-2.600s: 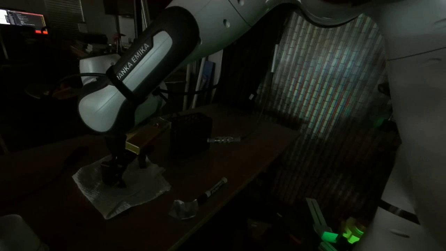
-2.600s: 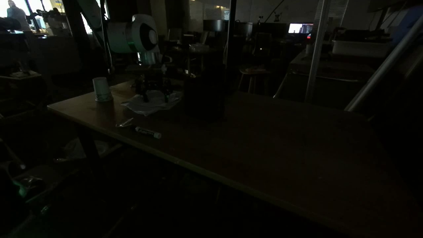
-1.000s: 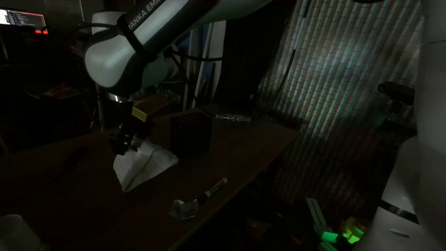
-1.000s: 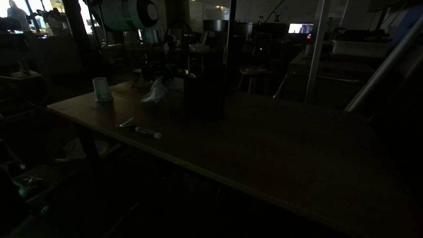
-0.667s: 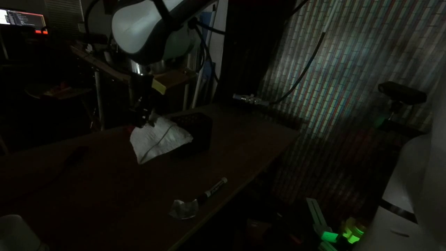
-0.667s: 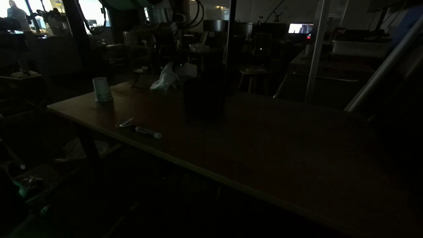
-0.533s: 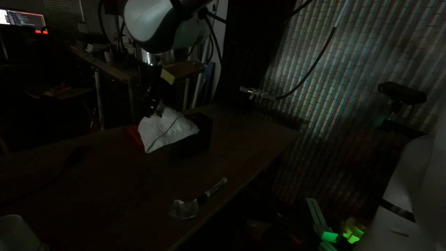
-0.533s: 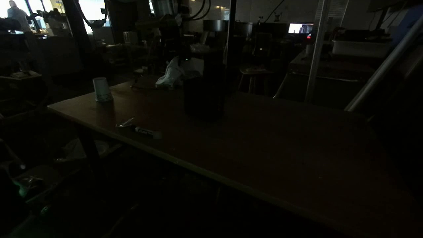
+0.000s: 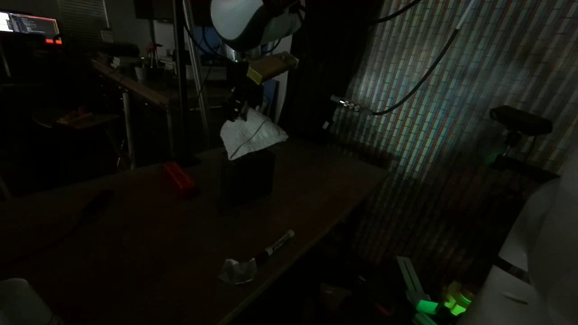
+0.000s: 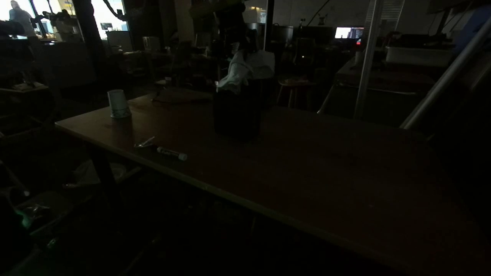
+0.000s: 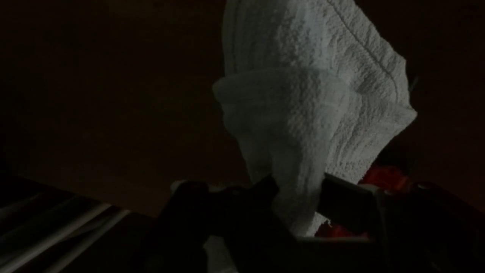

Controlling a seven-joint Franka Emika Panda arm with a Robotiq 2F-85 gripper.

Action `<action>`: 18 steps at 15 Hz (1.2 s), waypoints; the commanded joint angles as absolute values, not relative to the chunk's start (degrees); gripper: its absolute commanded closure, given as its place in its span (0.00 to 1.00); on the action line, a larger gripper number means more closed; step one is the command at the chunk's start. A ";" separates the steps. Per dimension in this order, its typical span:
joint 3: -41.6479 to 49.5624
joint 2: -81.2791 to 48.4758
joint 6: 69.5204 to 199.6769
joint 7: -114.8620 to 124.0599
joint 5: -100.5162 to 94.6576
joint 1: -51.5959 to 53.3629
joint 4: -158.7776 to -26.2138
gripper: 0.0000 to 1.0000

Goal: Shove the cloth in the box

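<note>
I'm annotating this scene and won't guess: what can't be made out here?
Inside of the box: hidden by its wall and the cloth in an exterior view.
Lettering on the marker: too small to read in both exterior views.
Robot arm: cut off by the top edge in both exterior views.
Red object: partly hidden by cloth and tool in the wrist view.
</note>
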State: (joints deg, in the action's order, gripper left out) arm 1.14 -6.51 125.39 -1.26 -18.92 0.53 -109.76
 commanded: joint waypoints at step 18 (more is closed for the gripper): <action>0.71 -14.28 117.36 -2.56 -19.98 1.47 -104.36 0.96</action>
State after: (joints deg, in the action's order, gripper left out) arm 0.80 -14.74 119.26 -2.65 -21.54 1.43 -105.35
